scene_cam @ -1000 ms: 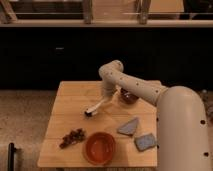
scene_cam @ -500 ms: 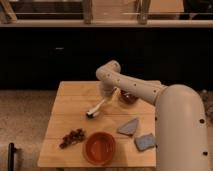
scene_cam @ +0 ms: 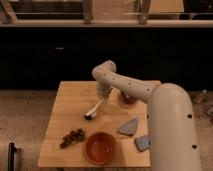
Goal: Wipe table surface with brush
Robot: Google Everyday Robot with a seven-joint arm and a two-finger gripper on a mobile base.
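Observation:
The table surface (scene_cam: 70, 107) is a light tan wooden top of planks in the middle of the camera view. The brush (scene_cam: 95, 110) has a pale cream handle and a dark bristle head that rests on the table left of centre. My gripper (scene_cam: 103, 95) points down at the back middle of the table and is shut on the upper end of the brush handle. The brush slants down and to the left from it. My white arm reaches in from the lower right.
An orange bowl (scene_cam: 99, 148) sits at the front edge. A dark brown crumbly pile (scene_cam: 73, 137) lies at the front left. Two grey wedge pieces (scene_cam: 129, 127) (scene_cam: 142, 143) lie at the front right. A dark reddish dish (scene_cam: 128, 98) sits behind the arm.
The arm has swung slightly left, and the brush head has stayed at about the same spot on the table.

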